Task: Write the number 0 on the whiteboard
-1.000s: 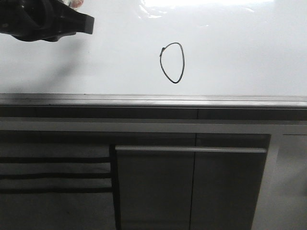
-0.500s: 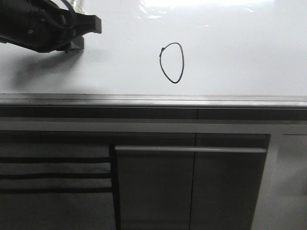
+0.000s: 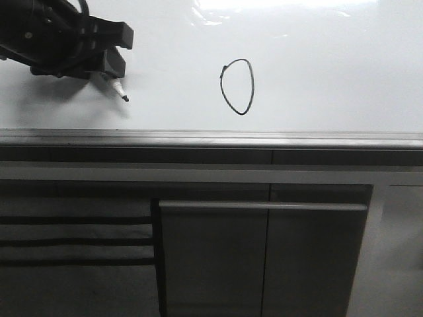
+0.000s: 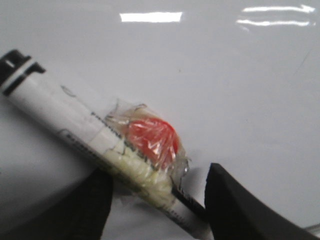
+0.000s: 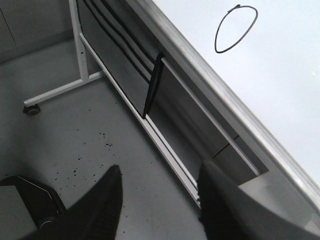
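Since a moment ago my left pincer (image 3: pixel 109 63) has tipped the marker (image 3: pixel 117 90) down, open around its light, slippery, tape-wrapped barrel, well left of the number 0 (image 3: pixel 237 86) on the whiteboard (image 3: pixel 330 79).

black number 0 (image 3: pixel 237 86), white whiteboard (image 3: pixel 330 66)

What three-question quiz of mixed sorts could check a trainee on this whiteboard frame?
1. True or false: the number 0 on the whiteboard is a closed oval.
2. Which claw holds the marker? A) left claw B) right claw C) neither
3. Fill in: in the front view, the marker's tip points toward the board's ____ frame edge.

Key:
1. True.
2. C: the left claw is open around it; the right claw is open and holds nothing, out over the floor.
3. Lower.
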Robot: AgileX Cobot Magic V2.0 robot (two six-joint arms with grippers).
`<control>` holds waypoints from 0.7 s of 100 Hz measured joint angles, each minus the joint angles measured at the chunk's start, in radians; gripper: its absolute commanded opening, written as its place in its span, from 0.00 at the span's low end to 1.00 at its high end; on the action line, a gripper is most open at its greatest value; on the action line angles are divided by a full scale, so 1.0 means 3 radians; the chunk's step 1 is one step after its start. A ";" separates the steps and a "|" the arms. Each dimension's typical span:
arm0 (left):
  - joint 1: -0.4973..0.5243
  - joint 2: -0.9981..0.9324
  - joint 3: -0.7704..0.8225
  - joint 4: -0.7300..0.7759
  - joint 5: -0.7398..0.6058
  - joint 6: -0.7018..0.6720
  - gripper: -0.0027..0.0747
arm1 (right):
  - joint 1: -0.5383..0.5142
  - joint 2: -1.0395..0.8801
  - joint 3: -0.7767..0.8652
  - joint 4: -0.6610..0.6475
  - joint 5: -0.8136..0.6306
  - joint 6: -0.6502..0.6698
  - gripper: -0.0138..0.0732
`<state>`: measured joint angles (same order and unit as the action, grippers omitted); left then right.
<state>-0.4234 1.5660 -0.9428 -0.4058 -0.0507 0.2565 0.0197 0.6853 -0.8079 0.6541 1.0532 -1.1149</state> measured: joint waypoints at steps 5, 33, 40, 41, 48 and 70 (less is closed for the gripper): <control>0.0014 -0.0060 0.0000 0.0103 0.0148 0.0000 0.56 | 0.0000 0.0000 0.0000 0.0000 0.0000 0.0000 0.52; 0.0018 -0.0738 0.0000 0.0888 0.1127 0.0000 0.56 | 0.0000 0.0000 0.0005 0.0000 0.0000 0.0000 0.52; 0.0018 -0.0955 0.0000 0.1011 0.1410 0.0000 0.56 | 0.0000 0.0000 0.0005 -0.0015 0.0000 0.0013 0.52; 0.0018 -0.1000 0.0000 0.1031 0.1441 0.0000 0.56 | 0.0000 0.0000 0.0005 -0.0016 0.0000 0.0021 0.52; 0.0018 -0.1236 0.0000 0.1146 0.1792 0.0000 0.56 | 0.0000 0.0000 0.0005 -0.0121 -0.0028 0.0145 0.52; 0.0018 -0.1991 0.0000 0.1566 0.3109 -0.0091 0.56 | 0.0000 0.0000 0.0005 -0.1180 -0.0143 0.1755 0.52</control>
<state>-0.4179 0.9686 -0.9428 0.0639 0.8820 0.2292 0.0197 0.6853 -0.8064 0.3000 1.0103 -0.5883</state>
